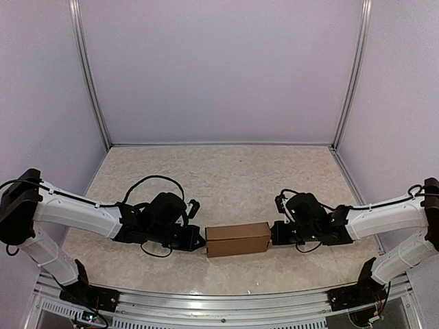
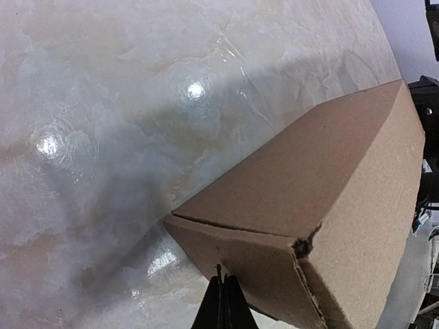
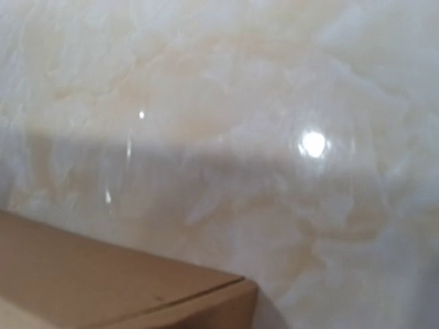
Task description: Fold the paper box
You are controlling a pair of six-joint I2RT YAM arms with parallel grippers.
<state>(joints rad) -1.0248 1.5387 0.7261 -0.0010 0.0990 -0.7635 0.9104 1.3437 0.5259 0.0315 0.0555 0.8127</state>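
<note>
Finds the paper box already closed up into a small brown oblong, lying on the bench close to the middle of its near edge, long side running parallel to that edge. Sees no loose tab or flap standing out from it in the overhead view. From the left wrist view, shows the left end face folded shut, with a thin seam along its upper edge and a small ragged nick at one corner.

Places the left tool at the box's left end, fingers pinched together with nothing between them, tips right at the lower part of that end face and seemingly touching it. Places the right tool at the opposite end, touching the box or just beside it; cannot say which from above. Gets no sight of the right fingers in the right wrist view, only a corner of the box at the lower left; takes that tool as closed too, gripping nothing.

Judges the folding as all but done: body formed, both ends apparently closed. Leaves, at most, a last press to seat the end flaps flush, the left seam looking not quite tight. Cannot check the right end flap or the underside from these views.
</note>
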